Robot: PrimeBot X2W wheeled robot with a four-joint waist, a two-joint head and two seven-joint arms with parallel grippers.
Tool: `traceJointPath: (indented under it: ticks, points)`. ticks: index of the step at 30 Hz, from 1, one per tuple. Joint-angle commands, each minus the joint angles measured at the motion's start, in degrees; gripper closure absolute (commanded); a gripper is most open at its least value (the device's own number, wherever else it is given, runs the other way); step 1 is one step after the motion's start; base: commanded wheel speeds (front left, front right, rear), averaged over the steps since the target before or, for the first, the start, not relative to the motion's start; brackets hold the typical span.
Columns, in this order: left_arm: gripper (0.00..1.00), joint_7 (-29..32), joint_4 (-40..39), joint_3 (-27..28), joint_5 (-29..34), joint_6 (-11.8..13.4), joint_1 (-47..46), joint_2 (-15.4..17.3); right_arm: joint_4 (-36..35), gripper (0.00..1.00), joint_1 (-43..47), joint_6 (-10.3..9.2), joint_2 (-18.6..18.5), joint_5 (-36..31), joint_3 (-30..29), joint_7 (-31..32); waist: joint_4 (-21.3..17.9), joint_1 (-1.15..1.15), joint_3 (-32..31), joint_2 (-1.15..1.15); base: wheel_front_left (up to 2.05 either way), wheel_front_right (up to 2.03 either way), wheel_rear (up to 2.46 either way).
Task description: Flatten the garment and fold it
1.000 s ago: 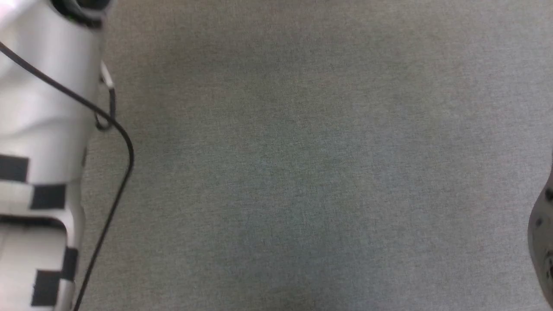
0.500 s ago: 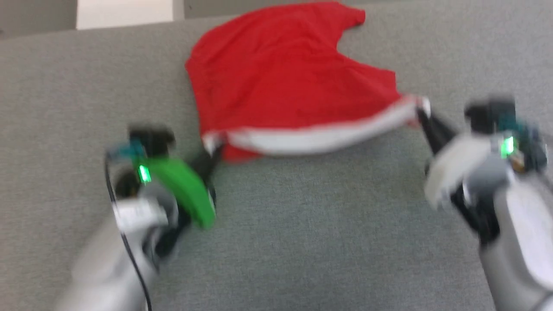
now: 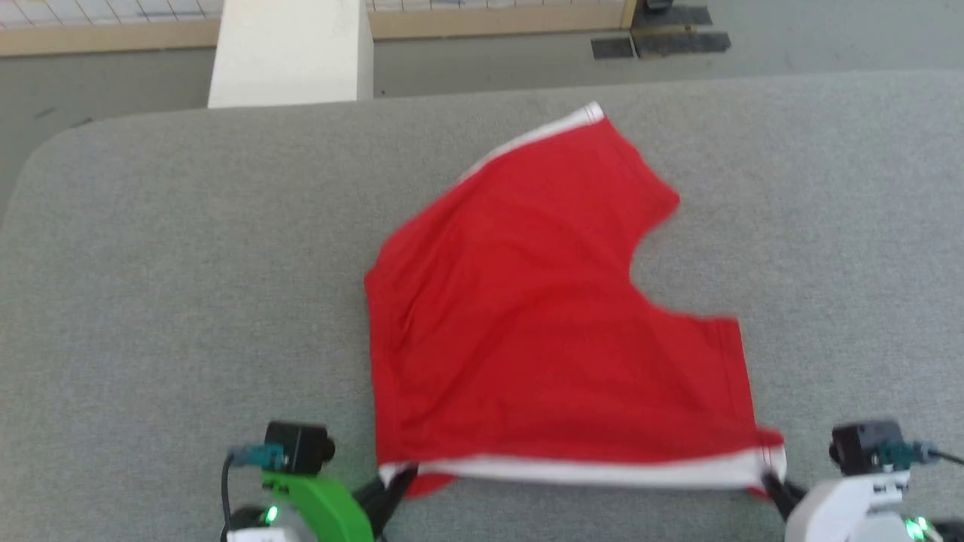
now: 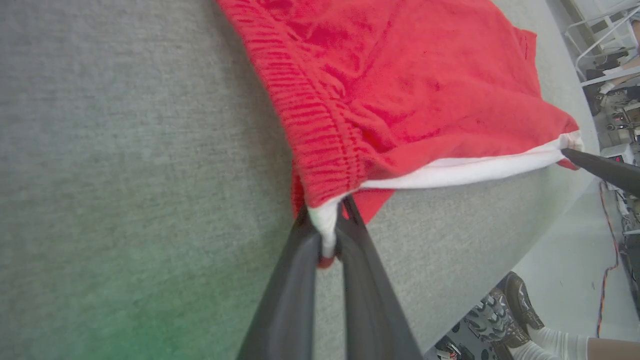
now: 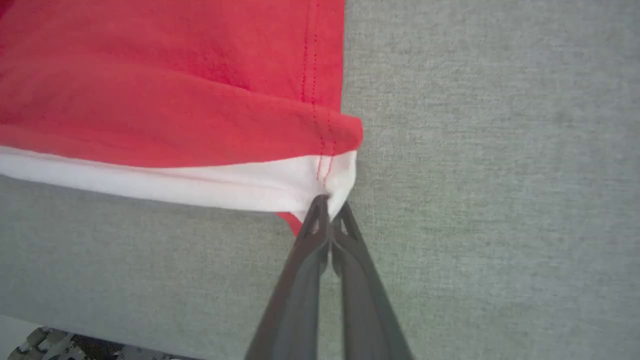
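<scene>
Red shorts [image 3: 542,324] lie spread on the grey table [image 3: 151,263], one leg reaching toward the far edge, the white side stripe [image 3: 602,470] stretched along the near side. My left gripper [image 3: 395,482] is shut on the waistband corner of the shorts [image 4: 380,85], pinching white and red cloth between its fingers [image 4: 295,280]. My right gripper [image 3: 772,482] is shut on the leg-hem corner of the shorts [image 5: 175,85], at the stripe's other end. The stripe hangs taut between the two grippers, slightly lifted. No print shows on the upper face.
A white pillar [image 3: 290,53] and floor lie beyond the table's far edge. The table's near edge runs close under both grippers. A person's dark shoe [image 4: 520,310] stands on the floor beside the table.
The head camera has swung up from bare table to the whole garment. Both grippers stay shut on the stripe's corners, and the shorts now lie flatter and more spread.
</scene>
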Motion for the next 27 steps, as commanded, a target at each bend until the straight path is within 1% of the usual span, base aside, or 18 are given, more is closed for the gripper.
traceJointPath:
  ticks: [1, 5, 6, 8, 13, 18, 22, 27]
  points:
    - [1.0, 1.1, -0.63, -0.43, -0.15, 0.95, 2.05, 1.48, -1.2, 1.0, 1.79, -0.08, 0.37, -0.48, -0.61, 1.84, 0.42, 0.01, -1.08, 0.0, 0.0, 0.0, 0.0]
    - [1.0, 3.72, -4.23, -1.17, -1.13, 2.39, 4.98, 3.5, -4.27, 1.0, 5.59, -0.08, 1.38, -0.76, -2.73, 5.75, 0.93, 0.01, -1.72, 0.0, 0.0, 0.0, 0.0]
    - [1.0, 3.84, -5.24, -1.33, -0.69, 2.6, 5.24, 4.07, -5.28, 1.0, 5.99, -0.08, 1.7, -0.44, -3.0, 5.62, 1.06, 0.01, -1.85, 0.0, 0.0, 0.0, 0.0]
    - [1.0, 2.89, -7.21, -1.23, -0.39, 2.45, 5.5, 4.01, -6.97, 1.0, 5.9, -0.08, 2.34, 0.19, -3.23, 4.11, 1.27, 0.01, -2.07, 0.0, 0.0, 0.0, 0.0]
    - [1.0, -0.52, -10.15, -0.95, 0.53, 0.89, 3.35, 1.23, -9.09, 1.0, 2.65, -0.08, 2.46, -0.84, -2.08, -2.09, 2.12, 0.01, -1.93, 0.0, 0.0, 0.0, 0.0]
    - [1.0, -3.46, -9.38, -0.21, 2.1, -0.3, -1.59, -2.08, -8.41, 1.0, -4.51, -0.08, 1.26, -3.42, -1.32, -5.37, 2.75, 0.01, -0.86, 0.0, 0.0, 0.0, 0.0]
    - [1.0, -5.8, -6.91, 0.84, 3.08, -0.89, -6.31, -4.99, -5.55, 1.0, -12.57, -0.08, -0.92, -4.76, -0.46, -6.67, 3.5, 0.01, 0.54, 0.0, 0.0, 0.0, 0.0]
    - [1.0, -7.78, -2.04, 2.56, 4.06, -0.79, -11.91, -7.25, 1.56, 1.0, -23.94, -0.08, -4.78, -4.62, 1.26, -8.31, 4.8, 0.01, 3.62, 0.0, 0.0, 0.0, 0.0]
